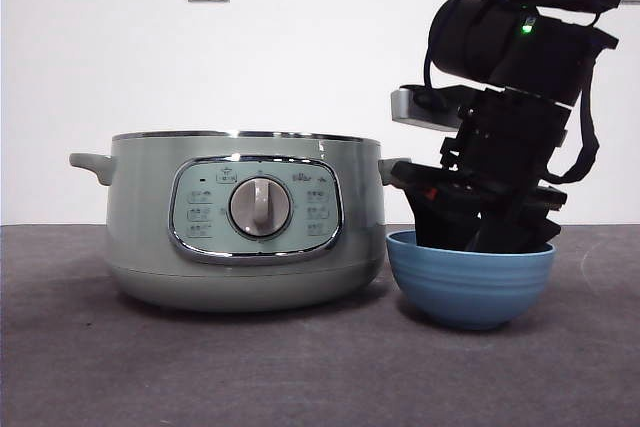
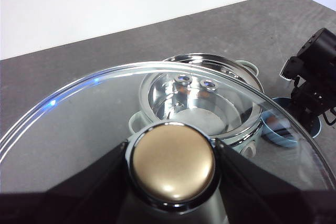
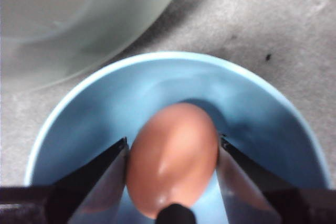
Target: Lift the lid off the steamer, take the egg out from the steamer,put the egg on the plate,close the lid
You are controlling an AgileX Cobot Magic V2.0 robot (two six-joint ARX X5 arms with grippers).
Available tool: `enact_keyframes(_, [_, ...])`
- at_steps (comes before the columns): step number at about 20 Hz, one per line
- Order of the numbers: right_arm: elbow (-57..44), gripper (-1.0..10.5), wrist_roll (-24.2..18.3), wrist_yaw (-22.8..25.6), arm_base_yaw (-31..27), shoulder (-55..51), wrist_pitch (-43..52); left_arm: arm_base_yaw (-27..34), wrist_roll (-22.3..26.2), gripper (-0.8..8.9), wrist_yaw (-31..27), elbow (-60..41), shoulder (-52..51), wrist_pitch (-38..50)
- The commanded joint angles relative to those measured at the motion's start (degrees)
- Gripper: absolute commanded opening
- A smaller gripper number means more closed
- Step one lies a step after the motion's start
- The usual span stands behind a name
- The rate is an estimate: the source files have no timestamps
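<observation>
claws: right claw (image 3: pixel 172 177) grips one egg (image 3: pixel 173 156) inside plate (image 3: pixel 262 108); left claw (image 2: pixel 172 167) clamps one lid (image 2: pixel 79 124).

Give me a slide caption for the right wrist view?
Right gripper, jaws closed on a brown egg, lowers it into the blue plate beside the steamer.

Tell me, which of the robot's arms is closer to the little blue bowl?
The right. Its gripper is down inside the blue bowl, fingers against a brown egg. The left gripper holds the glass lid by its knob, up above the open steamer.
</observation>
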Motion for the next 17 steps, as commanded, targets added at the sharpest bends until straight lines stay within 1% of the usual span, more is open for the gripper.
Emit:
enact_keyframes(1, [-0.5,-0.1,0.37,-0.11,0.13,1.49,0.31,0.13,0.04,-0.08,-0.02,0.24,-0.39,2.89])
enact_keyframes(4, [-0.5,0.2,0.37,-0.09,0.61,1.55,0.28,0.13,0.02,-0.08,-0.02,0.24,-0.17,2.91])
enact_keyframes(5, [-0.5,1.4,0.37,-0.07,0.61,1.55,0.26,0.13,0.02,-0.08,-0.02,0.24,-0.17,2.95])
enact_keyframes(6, [-0.5,2.8,0.37,-0.07,0.61,1.55,0.28,0.13,0.04,-0.08,-0.02,0.24,-0.17,2.95])
enact_keyframes(7, [-0.48,3.8,0.37,-0.09,0.63,1.53,0.31,0.13,0.04,-0.08,-0.02,0.24,-0.09,3.1])
enact_keyframes(8, [-0.46,4.2,0.37,-0.07,0.63,1.4,0.31,0.13,0.04,-0.08,-0.02,0.24,0.09,3.37])
enact_keyframes(11, [-0.35,4.2,0.35,-0.07,0.83,0.02,0.37,0.11,0.09,-0.08,0.11,0.24,1.68,4.83])
enact_keyframes(13, [-0.28,4.2,0.37,-0.07,0.83,-2.49,0.33,0.11,0.11,-0.08,2.82,0.24,3.5,6.49])
enact_keyframes(15, [-0.28,4.2,0.37,-0.04,0.83,-6.84,0.0,0.11,0.28,-0.08,4.35,0.24,6.08,9.9])
enact_keyframes(17, [-0.24,4.2,0.39,-0.02,0.83,-13.0,-0.92,0.11,0.79,-0.08,4.72,0.24,9.33,13.68])
